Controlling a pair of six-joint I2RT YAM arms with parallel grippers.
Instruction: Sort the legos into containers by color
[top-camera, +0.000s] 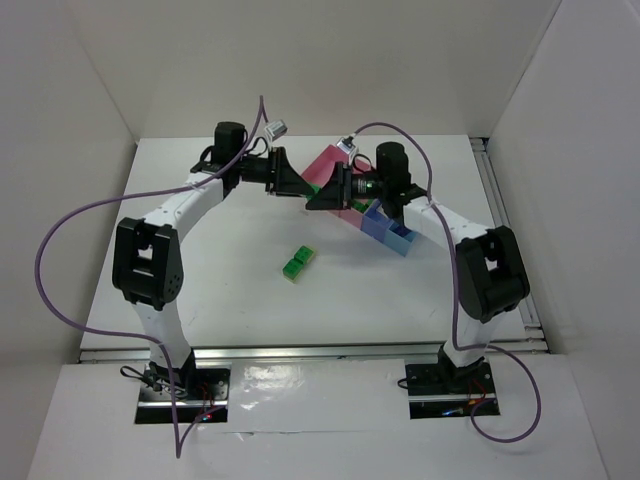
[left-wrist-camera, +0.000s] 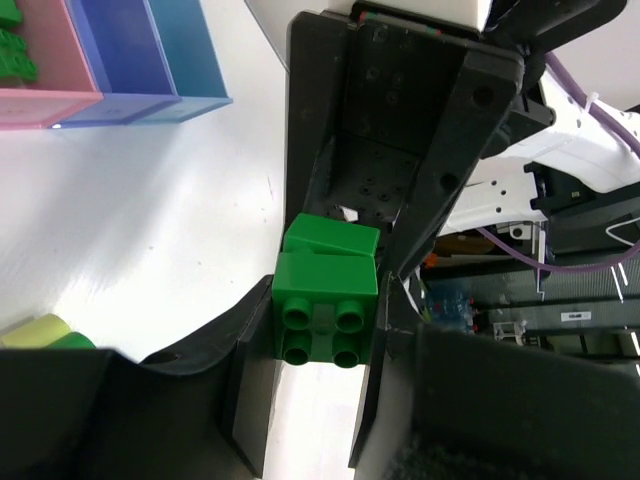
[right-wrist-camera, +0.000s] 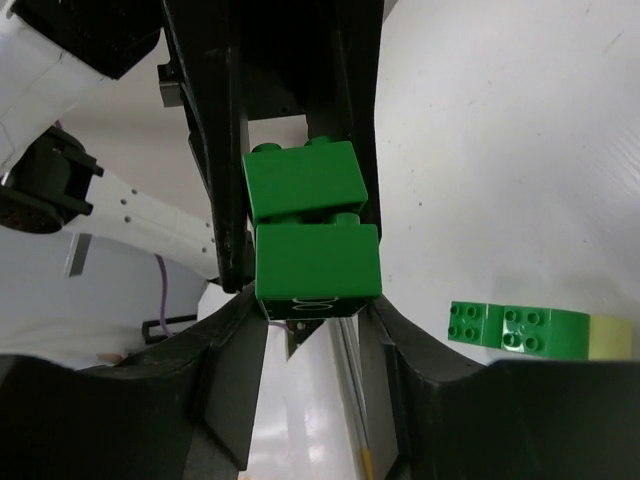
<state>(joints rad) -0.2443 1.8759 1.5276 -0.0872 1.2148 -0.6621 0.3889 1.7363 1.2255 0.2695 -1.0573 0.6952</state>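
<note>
My two grippers meet tip to tip above the back middle of the table. The left gripper (top-camera: 298, 187) (left-wrist-camera: 322, 335) is shut on a bright green lego (left-wrist-camera: 325, 295). The right gripper (top-camera: 326, 194) (right-wrist-camera: 315, 295) is shut on a second bright green lego (right-wrist-camera: 318, 262). The two bricks press against each other, and the pair shows as a green speck (top-camera: 313, 187) in the top view. Each wrist view shows the other arm's brick just beyond its own (left-wrist-camera: 332, 238) (right-wrist-camera: 305, 182). The row of containers (top-camera: 385, 228) lies under and to the right of the grippers, from pink (top-camera: 327, 160) to blue.
A joined strip of green and pale yellow-green legos (top-camera: 298, 262) (right-wrist-camera: 510, 328) lies on the white table in front of the grippers. In the left wrist view a green lego (left-wrist-camera: 12, 55) sits in the pink tray (left-wrist-camera: 45, 95), next to two blue trays (left-wrist-camera: 125, 50). White walls enclose the table.
</note>
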